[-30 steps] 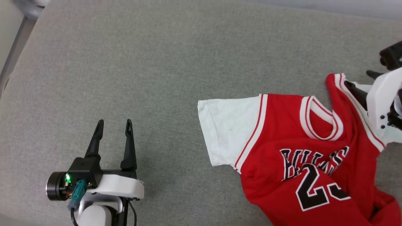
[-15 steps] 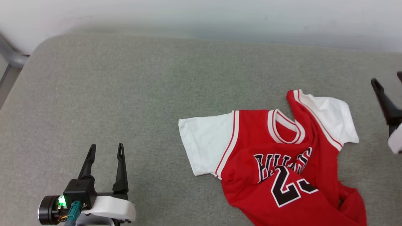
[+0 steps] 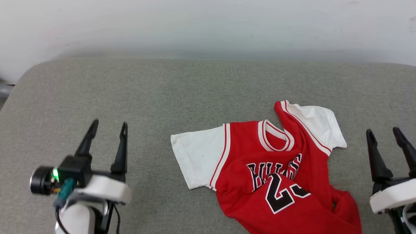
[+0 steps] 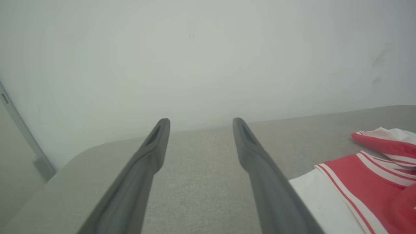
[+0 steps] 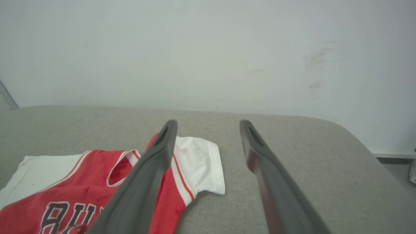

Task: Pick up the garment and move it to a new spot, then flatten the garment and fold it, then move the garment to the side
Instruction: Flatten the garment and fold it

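Note:
The garment (image 3: 260,165), a red jersey with white sleeves and black lettering, lies rumpled on the grey cushioned surface (image 3: 162,91), right of centre in the head view. Its right shoulder is folded over and its lower part is bunched. My left gripper (image 3: 109,125) hovers open at the lower left, well clear of the white sleeve. Open too is my right gripper (image 3: 383,131) at the lower right, just beyond the other sleeve, with nothing in it. The left wrist view has the garment (image 4: 354,182) at its right edge; the right wrist view has the garment (image 5: 81,188) at lower left behind one finger.
A pale wall (image 3: 208,26) runs behind the surface's far edge. The cushion's rounded corners show at far left (image 4: 78,156) and far right (image 5: 351,130). A metal rail (image 4: 22,130) stands by the left corner.
The head camera tilted up, bringing the wall into view. My right gripper drew back from the garment's right sleeve to the lower right; the sleeve lies on the surface.

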Available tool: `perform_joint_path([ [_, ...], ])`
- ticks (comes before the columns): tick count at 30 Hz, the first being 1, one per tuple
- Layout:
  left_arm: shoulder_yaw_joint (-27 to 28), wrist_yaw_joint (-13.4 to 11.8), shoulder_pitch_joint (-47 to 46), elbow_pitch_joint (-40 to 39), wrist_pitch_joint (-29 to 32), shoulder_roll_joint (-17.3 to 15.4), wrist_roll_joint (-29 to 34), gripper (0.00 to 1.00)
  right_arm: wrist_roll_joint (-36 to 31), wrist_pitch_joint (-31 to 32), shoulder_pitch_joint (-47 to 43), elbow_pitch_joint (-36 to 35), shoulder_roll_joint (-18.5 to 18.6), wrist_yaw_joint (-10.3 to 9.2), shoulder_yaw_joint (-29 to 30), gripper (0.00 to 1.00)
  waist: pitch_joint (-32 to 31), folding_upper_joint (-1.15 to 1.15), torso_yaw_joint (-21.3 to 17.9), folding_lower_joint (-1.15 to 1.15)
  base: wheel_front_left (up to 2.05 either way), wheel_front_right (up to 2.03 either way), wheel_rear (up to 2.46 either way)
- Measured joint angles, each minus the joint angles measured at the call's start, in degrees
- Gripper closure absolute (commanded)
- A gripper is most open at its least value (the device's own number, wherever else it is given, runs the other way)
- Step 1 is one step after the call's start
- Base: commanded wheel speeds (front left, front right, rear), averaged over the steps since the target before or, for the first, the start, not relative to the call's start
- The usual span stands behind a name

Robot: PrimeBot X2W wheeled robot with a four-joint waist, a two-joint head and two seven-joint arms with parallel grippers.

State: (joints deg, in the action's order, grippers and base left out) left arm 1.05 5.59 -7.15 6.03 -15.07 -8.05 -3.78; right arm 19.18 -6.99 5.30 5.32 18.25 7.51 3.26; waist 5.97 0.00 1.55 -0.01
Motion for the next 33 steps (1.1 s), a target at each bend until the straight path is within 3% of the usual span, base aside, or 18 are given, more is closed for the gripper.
perform_joint_path([
  [3, -2.03, 1.04, -4.56, 2.2, 0.69, -2.34, -1.36, 0.0, -1.92, 0.49, -2.66, -3.63, -3.25, 0.0, 1.58, 0.0, -0.23, 0.0, -0.55, 0.0, 0.0, 0.0, 0.0],
  [7, -6.41, 1.69, -11.19, 4.44, 6.78, -5.99, -5.23, 0.0, -4.13, 1.8, -5.22, -7.27, -6.41, 0.0, 1.93, 0.0, -0.25, 0.0, -1.38, 0.0, 0.0, 0.0, 0.0],
  [13, -18.18, 1.81, -21.11, 6.28, 20.73, -13.83, -17.78, 0.0, -5.76, 2.5, -6.25, -10.06, -7.72, 0.01, 1.68, 0.0, 0.54, 0.0, -2.47, 0.0, 0.0, 0.0, 0.0],
  [20, -30.52, 1.81, -29.16, 9.39, 38.91, -20.13, -29.91, 0.0, -6.98, 1.96, -6.49, -10.89, -9.22, 0.0, 0.64, 0.0, 2.24, 0.0, -3.94, 0.0, 0.0, 0.0, 0.0],
  [26, -38.67, 1.81, -34.85, 13.26, 48.59, -22.9, -35.89, 0.0, -7.24, 1.34, -5.05, -10.55, -9.42, 0.0, -0.41, 0.0, 4.58, 0.0, -5.6, 0.0, 0.0, 0.0, 0.0],
  [33, -47.54, 1.81, -39.17, 18.07, 53.13, -24.2, -39.09, 0.0, -7.57, 0.2, -2.65, -9.36, -9.47, 0.0, -1.23, 0.0, 7.96, 0.0, -7.74, 0.01, 0.0, 0.0, 0.0],
])
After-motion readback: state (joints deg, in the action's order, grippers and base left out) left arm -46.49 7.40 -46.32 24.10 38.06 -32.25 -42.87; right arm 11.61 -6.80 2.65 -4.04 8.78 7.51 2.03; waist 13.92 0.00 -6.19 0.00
